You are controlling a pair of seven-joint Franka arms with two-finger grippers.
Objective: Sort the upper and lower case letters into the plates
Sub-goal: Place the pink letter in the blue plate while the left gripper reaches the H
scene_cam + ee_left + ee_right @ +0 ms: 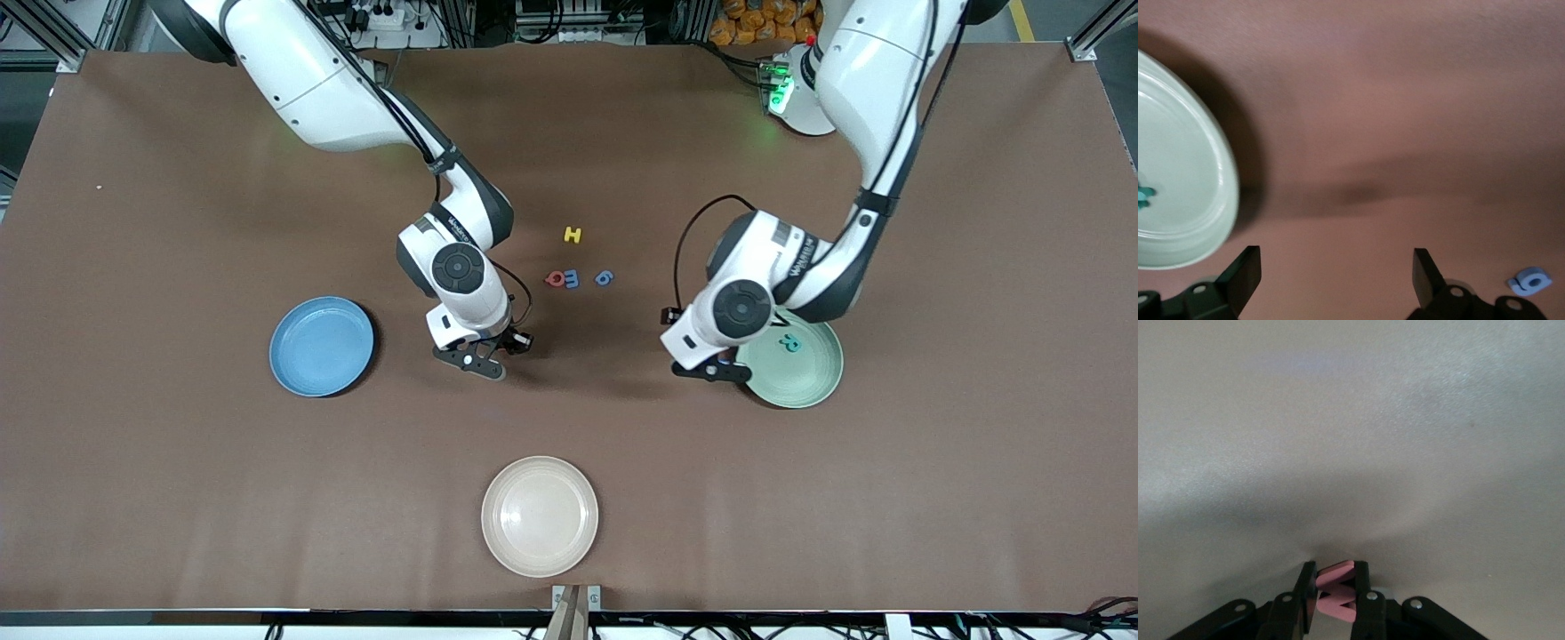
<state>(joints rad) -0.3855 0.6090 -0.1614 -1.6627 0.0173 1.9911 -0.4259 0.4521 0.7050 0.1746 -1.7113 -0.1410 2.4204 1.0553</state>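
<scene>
My right gripper [480, 360] is shut on a small pink-red zigzag letter [1335, 597], held between its fingers [1335, 587] over the bare table between the blue plate [321, 346] and the loose letters. The blue plate holds nothing. My left gripper [711, 369] is open and empty [1337, 273], just off the rim of the mint green plate [800, 382], which also shows in the left wrist view [1185, 200]. A teal R [789, 341] lies in that plate. A yellow H [573, 235], red Q [555, 279], blue m [571, 278] and another blue letter [604, 278] lie mid-table.
A cream-white plate [540, 516] sits nearer the front camera, at mid-table. In the left wrist view a small blue letter [1530, 281] lies on the brown table beside one finger. The brown mat runs wide around all three plates.
</scene>
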